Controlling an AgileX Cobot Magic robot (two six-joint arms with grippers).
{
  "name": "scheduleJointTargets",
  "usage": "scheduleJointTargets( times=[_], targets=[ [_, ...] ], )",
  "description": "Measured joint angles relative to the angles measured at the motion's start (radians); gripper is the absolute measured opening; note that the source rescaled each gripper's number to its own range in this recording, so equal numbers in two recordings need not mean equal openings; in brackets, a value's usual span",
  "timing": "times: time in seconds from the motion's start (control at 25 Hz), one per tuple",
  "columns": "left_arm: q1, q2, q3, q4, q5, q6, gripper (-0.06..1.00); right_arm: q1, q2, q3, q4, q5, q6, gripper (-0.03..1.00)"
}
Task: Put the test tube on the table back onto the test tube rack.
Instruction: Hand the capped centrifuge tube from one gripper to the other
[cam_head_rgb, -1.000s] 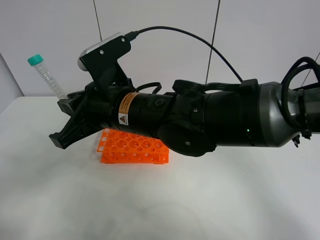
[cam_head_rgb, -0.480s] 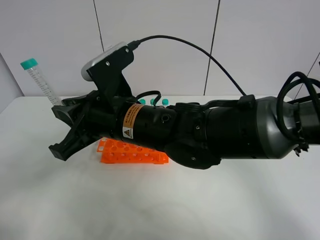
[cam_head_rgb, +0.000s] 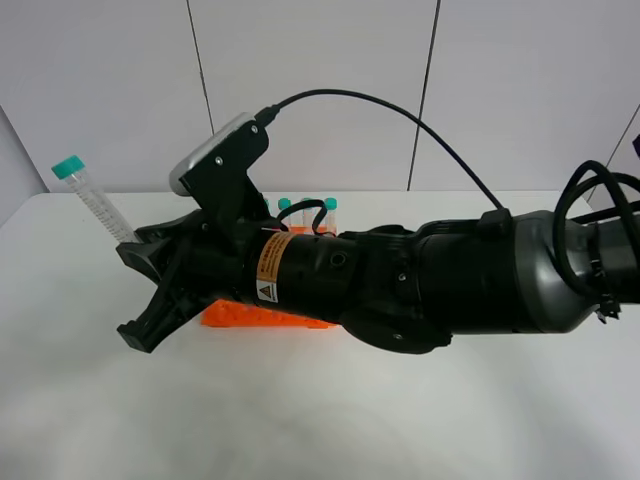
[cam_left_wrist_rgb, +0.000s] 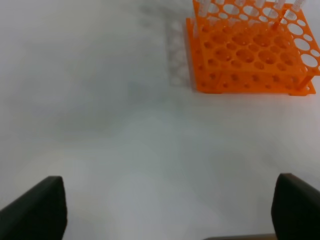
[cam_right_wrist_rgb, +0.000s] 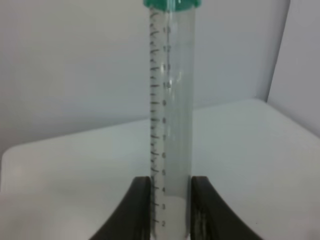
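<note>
The test tube (cam_head_rgb: 95, 205), clear with a teal cap and printed marks, is held by its lower end in my right gripper (cam_head_rgb: 137, 250), cap tilted up and to the left. The right wrist view shows the tube (cam_right_wrist_rgb: 170, 100) clamped between the two dark fingers (cam_right_wrist_rgb: 142, 205). This arm reaches across from the right and hangs over the orange test tube rack (cam_head_rgb: 225, 315), hiding most of it. My left gripper (cam_left_wrist_rgb: 165, 220) is open and empty above the white table (cam_left_wrist_rgb: 100, 125), with the rack (cam_left_wrist_rgb: 250, 55) some way ahead of it.
Other teal-capped tubes (cam_head_rgb: 310, 205) stand at the rack's far side, just behind the right arm. Clear tubes (cam_left_wrist_rgb: 205, 7) fill the far row in the left wrist view. Black cables (cam_head_rgb: 600, 210) hang at the right edge. A grey panelled wall backs the table.
My right arm has come down toward the table with the tube still gripped. The caps of the tubes in the rack now show behind it. More of the rack is covered.
</note>
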Motion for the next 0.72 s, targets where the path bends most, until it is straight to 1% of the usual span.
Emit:
scheduleJointTargets(
  times=[0.16, 0.36, 0.6, 0.72],
  targets=[
    [0.000, 0.000, 0.000, 0.000, -0.004, 0.003, 1.00, 0.000, 0.000, 0.032, 0.000, -0.007, 0.000, 0.01],
    [0.000, 0.000, 0.000, -0.001, -0.006, 0.005, 1.00, 0.000, 0.000, 0.032, 0.000, -0.015, 0.000, 0.01],
    [0.000, 0.000, -0.004, -0.030, -0.006, 0.069, 1.00, 0.000, 0.000, 0.032, 0.000, -0.019, 0.000, 0.01],
    [0.000, 0.000, -0.035, -0.042, 0.005, 0.068, 1.00, 0.000, 0.000, 0.032, 0.000, -0.020, 0.000, 0.01]
  ],
)
